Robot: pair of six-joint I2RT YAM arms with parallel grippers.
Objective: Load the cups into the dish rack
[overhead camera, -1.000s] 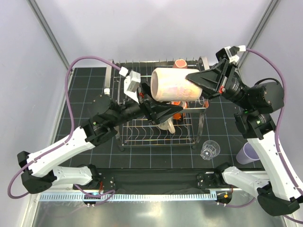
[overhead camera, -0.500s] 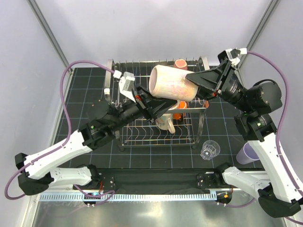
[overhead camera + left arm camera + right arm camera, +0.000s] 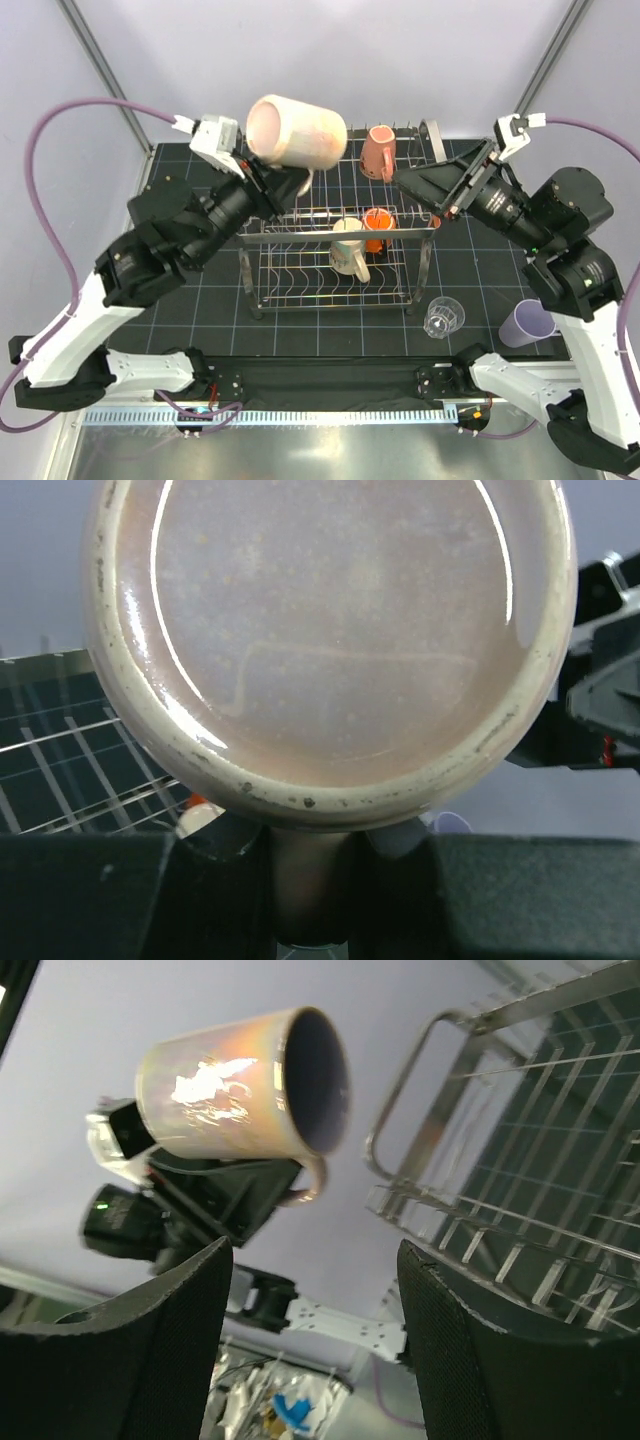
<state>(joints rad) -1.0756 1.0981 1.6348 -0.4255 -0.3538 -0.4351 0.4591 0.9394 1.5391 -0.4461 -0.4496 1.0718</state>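
The left gripper (image 3: 289,184) was closed on the handle of the beige-pink glazed mug (image 3: 297,133), holding it in the air on its side. In the overhead view the mug sat over the far left end of the two-tier chrome wire dish rack (image 3: 300,275), touching none of its wires. The left wrist view was almost filled by the mug's glossy round base, with the handle pinched between the dark fingers (image 3: 150,890) below it. From the right wrist the mug's open mouth faced the camera, handle downward.

The rack stood in the middle of the black gridded mat (image 3: 180,200). The cream ceramic mug (image 3: 348,250) and the small orange cup (image 3: 377,228) stood side by side near its centre; which tier carried them could not be told. The salmon-pink mug (image 3: 377,152) sat at the rack's far edge, right of the held mug.

The right gripper (image 3: 310,1250) hung over the rack's right end with its fingers spread wide and nothing between them, pointing towards the held mug.

The clear glass tumbler (image 3: 443,317) stood on the mat just off the rack's near right corner, and the lavender plastic tumbler (image 3: 527,322) stood further right, partly behind the right arm
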